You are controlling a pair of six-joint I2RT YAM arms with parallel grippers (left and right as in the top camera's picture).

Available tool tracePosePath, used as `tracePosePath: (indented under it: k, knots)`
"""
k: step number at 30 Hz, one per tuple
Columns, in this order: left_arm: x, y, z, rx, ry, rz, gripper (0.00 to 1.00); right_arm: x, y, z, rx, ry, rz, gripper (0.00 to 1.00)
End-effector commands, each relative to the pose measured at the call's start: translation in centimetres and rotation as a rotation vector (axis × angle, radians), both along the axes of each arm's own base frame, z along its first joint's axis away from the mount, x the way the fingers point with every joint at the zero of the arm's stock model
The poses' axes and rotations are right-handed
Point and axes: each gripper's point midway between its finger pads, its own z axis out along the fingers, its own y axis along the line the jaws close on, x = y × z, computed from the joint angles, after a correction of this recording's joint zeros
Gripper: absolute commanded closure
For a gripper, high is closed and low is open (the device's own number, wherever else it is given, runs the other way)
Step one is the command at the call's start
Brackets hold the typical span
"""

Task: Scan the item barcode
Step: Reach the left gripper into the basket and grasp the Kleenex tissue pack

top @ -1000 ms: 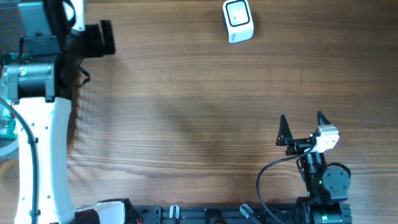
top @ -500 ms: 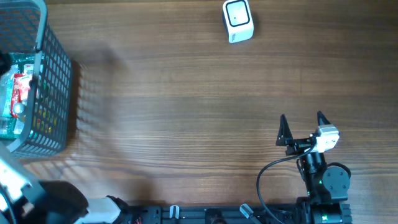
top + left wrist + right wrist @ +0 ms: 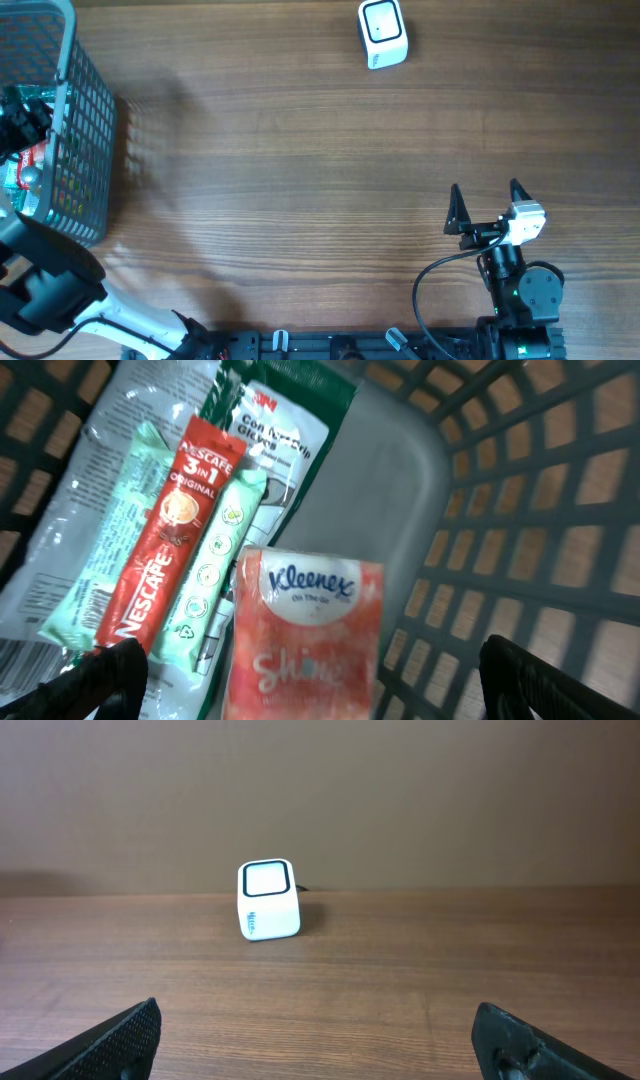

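Note:
In the left wrist view, a red Kleenex tissue pack lies on the floor of the grey mesh basket, beside a red Nescafe sachet, green sachets and a clear 3M packet. My left gripper is open inside the basket, one finger on each side of the tissue pack and not touching it. Overhead, that gripper shows in the basket at the far left. The white barcode scanner stands at the table's far edge. My right gripper is open and empty, facing the scanner.
The basket's tall mesh walls surround the left gripper. The left arm's white link crosses the near left corner. A black cable loops beside the right arm's base. Wooden tabletop stretches between basket, scanner and right arm.
The left arm has swung from the far side of the basket to the near left corner, and its gripper now sits down inside the basket. The right arm has not moved.

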Motion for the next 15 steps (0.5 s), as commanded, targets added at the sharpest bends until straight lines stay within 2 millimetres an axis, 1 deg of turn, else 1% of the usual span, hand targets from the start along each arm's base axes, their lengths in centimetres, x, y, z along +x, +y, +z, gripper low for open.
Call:
tracePosePath:
  k: [1, 4, 10, 13, 14, 15]
  knots:
    - [0.8, -0.8, -2.6, -0.036, 0.034, -0.049, 0.07, 0.0, -0.3, 0.2, -0.008, -0.009, -0.016, 0.0]
    - [1.0, -1.1, -5.4, -0.079, 0.082, -0.057, 0.09, 0.0, -0.3, 0.2, -0.008, -0.009, -0.016, 0.0]
    - [0.5, -0.9, -8.5, -0.096, 0.158, -0.047, 0.15, 0.0, -0.3, 0.2, -0.008, -0.009, -0.016, 0.0]
    - [0.6, -0.9, -8.6, -0.096, 0.158, -0.047, 0.28, 0.0, -0.3, 0.2, -0.008, -0.009, -0.016, 0.0]
    - [0.5, -0.9, -8.6, -0.097, 0.16, -0.047, 0.39, 0.0, -0.3, 0.2, -0.008, -0.009, -0.016, 0.0]
    - [0.5, -0.9, -8.6, -0.097, 0.16, -0.047, 0.44, 0.0, -0.3, 0.2, -0.008, -0.009, -0.016, 0.0]
